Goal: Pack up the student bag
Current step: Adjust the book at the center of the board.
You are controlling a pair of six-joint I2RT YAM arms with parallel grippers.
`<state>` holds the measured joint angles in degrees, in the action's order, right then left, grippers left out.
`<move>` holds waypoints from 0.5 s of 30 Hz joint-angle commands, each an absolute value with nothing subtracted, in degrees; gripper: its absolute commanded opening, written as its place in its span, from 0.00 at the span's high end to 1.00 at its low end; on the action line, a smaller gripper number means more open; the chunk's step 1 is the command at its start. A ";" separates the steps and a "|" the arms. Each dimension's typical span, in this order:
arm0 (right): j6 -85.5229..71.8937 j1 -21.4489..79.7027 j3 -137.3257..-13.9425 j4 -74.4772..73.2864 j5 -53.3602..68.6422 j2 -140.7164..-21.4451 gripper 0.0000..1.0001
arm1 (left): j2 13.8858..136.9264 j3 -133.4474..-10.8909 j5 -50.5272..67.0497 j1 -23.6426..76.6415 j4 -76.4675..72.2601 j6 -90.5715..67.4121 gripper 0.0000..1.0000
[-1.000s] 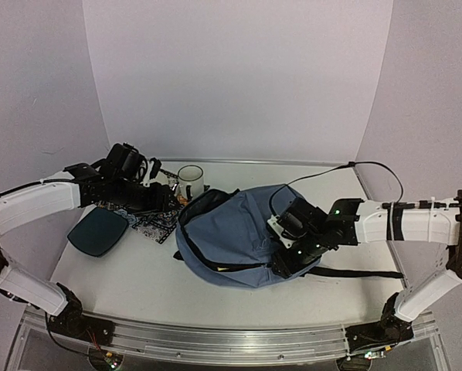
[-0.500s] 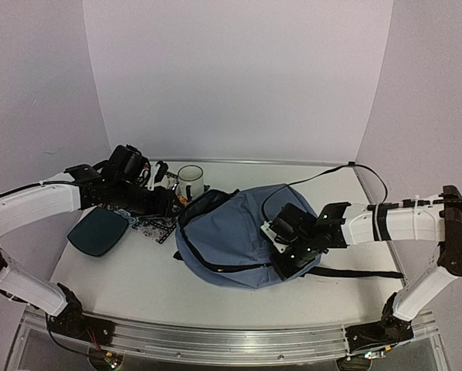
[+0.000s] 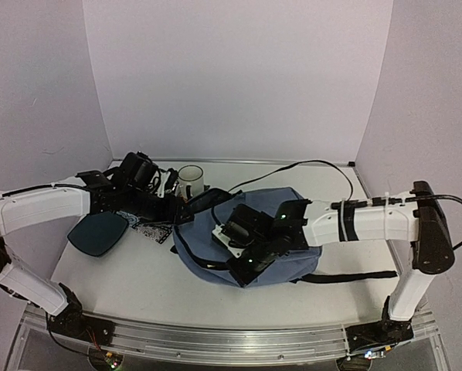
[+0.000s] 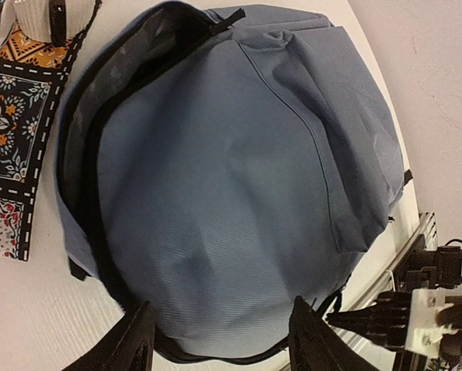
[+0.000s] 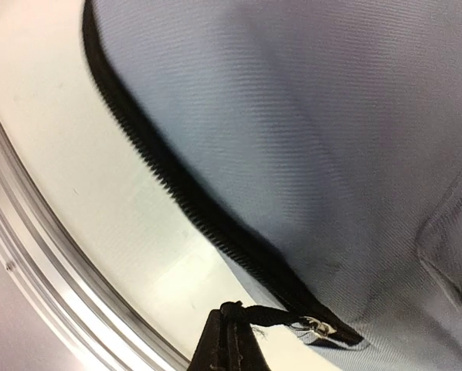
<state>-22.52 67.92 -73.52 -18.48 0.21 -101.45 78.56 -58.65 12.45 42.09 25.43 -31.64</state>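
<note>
The student bag (image 3: 254, 224), a blue-grey backpack, lies in the middle of the table. Its main opening (image 4: 92, 116) gapes along the left side. My right gripper (image 3: 242, 270) is at the bag's near edge, shut on the black zipper pull cord (image 5: 273, 315). The cord runs taut from the fingertips (image 5: 231, 340) to the metal slider on the dark zipper (image 5: 192, 201). My left gripper (image 4: 223, 340) hovers open over the bag's left edge, just above the fabric with nothing between its fingers (image 4: 134, 344). In the top view the left gripper (image 3: 183, 210) sits by the opening.
A dark teal tray (image 3: 98, 232) lies at the left, with a patterned flat item (image 3: 155, 226) beside it. A white mug (image 3: 191, 179) stands behind the bag. A black strap (image 3: 354, 276) trails right. A cable (image 3: 308, 165) arcs overhead. The metal rail (image 3: 215, 336) runs along the front.
My right gripper has shut on the zipper pull and moved left along the bag's near edge, dragging the bag's shape with it. The left gripper has edged right towards the opening.
</note>
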 commanded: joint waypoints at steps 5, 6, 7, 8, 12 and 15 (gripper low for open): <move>-21.87 70.22 -84.40 -17.50 1.15 -108.68 0.97 | 79.15 -58.53 11.92 45.45 21.43 -32.74 0.40; -21.92 70.22 -84.45 -17.49 0.29 -108.58 0.94 | 79.05 -58.36 11.69 45.66 21.40 -32.75 0.40; -22.05 70.22 -84.19 -17.49 -3.20 -107.83 0.85 | 78.39 -57.88 11.38 45.86 21.42 -32.68 0.40; -21.99 70.18 -83.86 -17.49 -4.59 -106.91 0.80 | 77.83 -57.50 11.16 45.88 21.41 -32.66 0.40; -21.67 70.02 -81.87 -18.14 -5.96 -103.70 0.58 | 74.95 -55.70 10.53 46.00 21.48 -33.08 0.40; -21.96 69.72 -79.77 -19.60 -6.81 -100.57 0.49 | 73.70 -54.35 10.53 46.80 21.59 -33.88 0.40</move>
